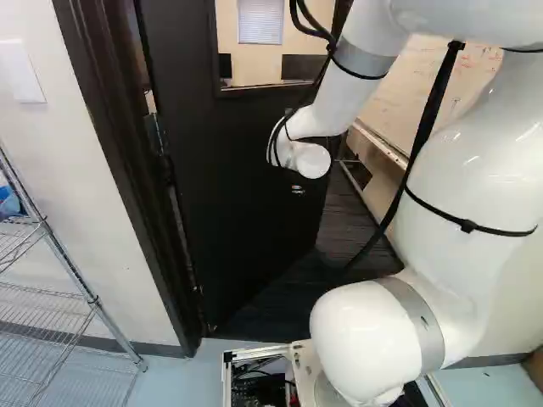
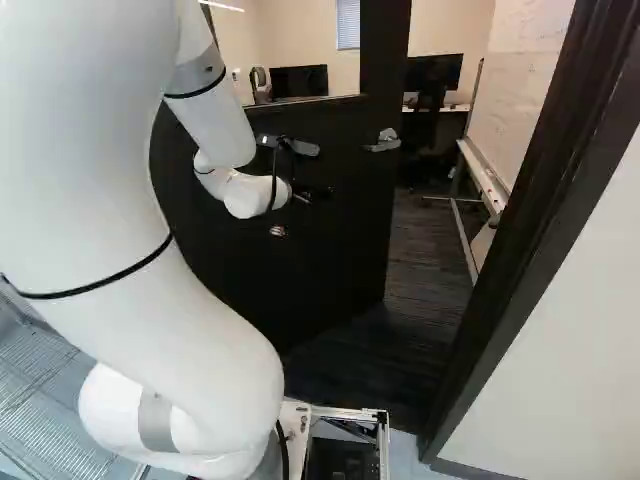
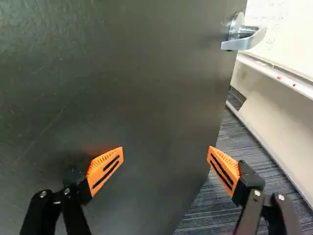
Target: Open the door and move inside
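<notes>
Door (image 1: 246,229) part open, we push wider.
Door at left base view centre, handle (image 2: 383,145) upper middle-right of right base view. Gripper (image 3: 165,150) spread wide, empty. We should press near free edge, steadily, then drive in, clearing doorframe (image 2: 532,220).

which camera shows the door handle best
The wrist view: the door handle looks largest there, with its lever and round mount plain. The right base view shows it smaller, near the edge of the door; in the left base view I cannot make it out.
</notes>
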Controlling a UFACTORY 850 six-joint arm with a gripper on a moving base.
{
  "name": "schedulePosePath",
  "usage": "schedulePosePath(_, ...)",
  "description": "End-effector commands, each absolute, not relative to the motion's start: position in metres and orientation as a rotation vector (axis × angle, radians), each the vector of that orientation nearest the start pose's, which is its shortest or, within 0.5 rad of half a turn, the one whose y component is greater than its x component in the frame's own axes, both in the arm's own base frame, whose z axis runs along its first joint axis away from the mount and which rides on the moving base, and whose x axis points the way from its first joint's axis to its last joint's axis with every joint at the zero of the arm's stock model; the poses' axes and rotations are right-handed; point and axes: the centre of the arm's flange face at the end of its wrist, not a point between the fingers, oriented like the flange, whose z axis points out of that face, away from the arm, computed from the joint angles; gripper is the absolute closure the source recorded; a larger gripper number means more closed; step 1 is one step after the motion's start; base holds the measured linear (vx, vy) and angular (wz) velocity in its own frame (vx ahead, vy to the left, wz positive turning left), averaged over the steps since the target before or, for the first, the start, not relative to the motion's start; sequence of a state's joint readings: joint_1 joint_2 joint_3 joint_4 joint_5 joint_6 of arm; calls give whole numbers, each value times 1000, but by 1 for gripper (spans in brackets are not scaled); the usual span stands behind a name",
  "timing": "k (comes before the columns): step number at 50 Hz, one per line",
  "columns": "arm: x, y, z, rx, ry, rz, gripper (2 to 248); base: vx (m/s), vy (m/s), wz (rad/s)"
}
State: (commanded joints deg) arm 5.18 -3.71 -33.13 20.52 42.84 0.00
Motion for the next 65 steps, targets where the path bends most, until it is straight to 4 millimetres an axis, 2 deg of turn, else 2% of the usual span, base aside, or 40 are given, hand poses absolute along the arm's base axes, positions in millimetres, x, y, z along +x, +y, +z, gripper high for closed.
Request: schedulePosePath(65, 530, 83, 423, -2457, 306, -1805, 3, 0, 0, 0)
